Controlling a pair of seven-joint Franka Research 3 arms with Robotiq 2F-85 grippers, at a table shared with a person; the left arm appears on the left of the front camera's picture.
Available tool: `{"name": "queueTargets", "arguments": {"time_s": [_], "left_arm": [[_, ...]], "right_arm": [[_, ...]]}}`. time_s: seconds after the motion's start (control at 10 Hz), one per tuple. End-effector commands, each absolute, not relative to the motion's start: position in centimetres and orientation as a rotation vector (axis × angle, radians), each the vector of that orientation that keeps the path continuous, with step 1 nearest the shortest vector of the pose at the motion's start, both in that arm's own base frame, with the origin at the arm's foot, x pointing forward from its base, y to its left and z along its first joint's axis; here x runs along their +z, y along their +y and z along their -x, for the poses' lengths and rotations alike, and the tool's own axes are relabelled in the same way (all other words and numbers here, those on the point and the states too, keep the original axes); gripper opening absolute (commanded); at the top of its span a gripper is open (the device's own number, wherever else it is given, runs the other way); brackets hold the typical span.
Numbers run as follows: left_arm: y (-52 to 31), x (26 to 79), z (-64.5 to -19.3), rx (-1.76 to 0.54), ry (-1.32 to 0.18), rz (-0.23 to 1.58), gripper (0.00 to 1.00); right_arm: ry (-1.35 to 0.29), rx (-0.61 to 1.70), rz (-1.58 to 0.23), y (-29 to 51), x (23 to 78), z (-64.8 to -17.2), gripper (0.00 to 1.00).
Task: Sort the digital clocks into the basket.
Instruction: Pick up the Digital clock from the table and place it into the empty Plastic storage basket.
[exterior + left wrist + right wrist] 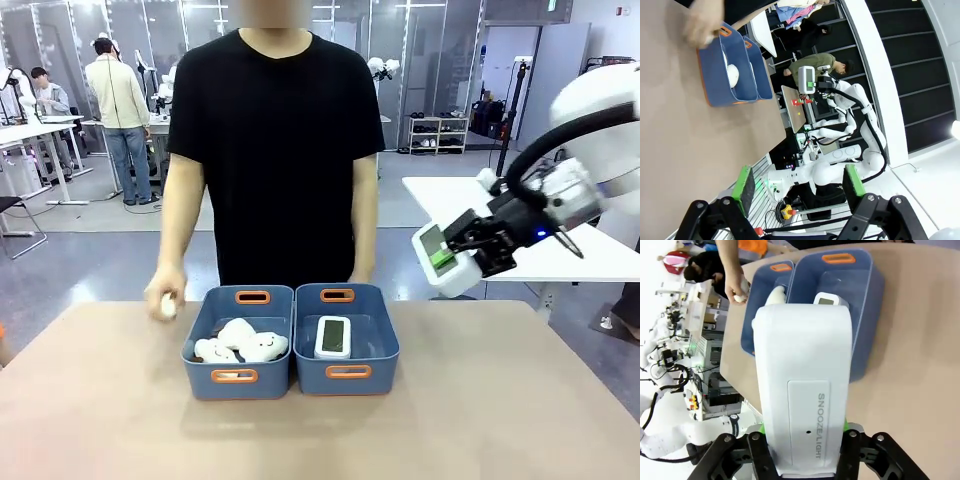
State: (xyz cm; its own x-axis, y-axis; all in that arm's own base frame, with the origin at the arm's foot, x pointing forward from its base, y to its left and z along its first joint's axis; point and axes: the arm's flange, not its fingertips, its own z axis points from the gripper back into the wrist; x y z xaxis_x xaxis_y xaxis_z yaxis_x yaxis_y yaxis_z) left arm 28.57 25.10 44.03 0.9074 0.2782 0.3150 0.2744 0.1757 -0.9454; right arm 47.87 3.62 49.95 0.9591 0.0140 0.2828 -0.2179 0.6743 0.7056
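Clock (437, 250) clamped in my right gripper (462, 262), held in the air right of the bins, second clock (333, 336) lying in right bin (346, 371), plush toys (240, 341) in left bin (235, 376), my left gripper (799, 187) fingers wide, empty, person's hand (163, 297) by left bin.

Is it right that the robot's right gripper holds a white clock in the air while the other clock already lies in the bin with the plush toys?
Not quite. In the front view the second clock lies alone in the right basket; the plush toys fill the left bin. The right gripper does hold a clock.
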Motion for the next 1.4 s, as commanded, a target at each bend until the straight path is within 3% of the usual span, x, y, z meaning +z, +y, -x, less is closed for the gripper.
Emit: {"name": "queueTargets", "arguments": {"time_s": [0.0,0.5,0.8,1.1,1.3], "left_arm": [[24.9,44.2,-28.4,0.018,-0.471,1.393,0.9],[24.9,44.2,-28.4,0.018,-0.471,1.393,0.9],[24.9,44.2,-28.4,0.018,-0.471,1.393,0.9],[24.9,44.2,-28.4,0.018,-0.471,1.393,0.9],[24.9,44.2,-28.4,0.018,-0.471,1.393,0.9]], "right_arm": [[-0.308,0.171,-0.943,2.3,50.8,-47.1,0.0],[-0.492,-0.088,-1.123,-15.9,48.9,-41.1,0.0],[-0.539,-0.182,-1.18,-21.3,45.9,-37.2,0.0],[-0.442,-0.076,-1.105,-14.8,47.9,-41.0,0.0],[-0.326,0.032,-0.955,-3.9,49.2,-45.5,0.0]]}}
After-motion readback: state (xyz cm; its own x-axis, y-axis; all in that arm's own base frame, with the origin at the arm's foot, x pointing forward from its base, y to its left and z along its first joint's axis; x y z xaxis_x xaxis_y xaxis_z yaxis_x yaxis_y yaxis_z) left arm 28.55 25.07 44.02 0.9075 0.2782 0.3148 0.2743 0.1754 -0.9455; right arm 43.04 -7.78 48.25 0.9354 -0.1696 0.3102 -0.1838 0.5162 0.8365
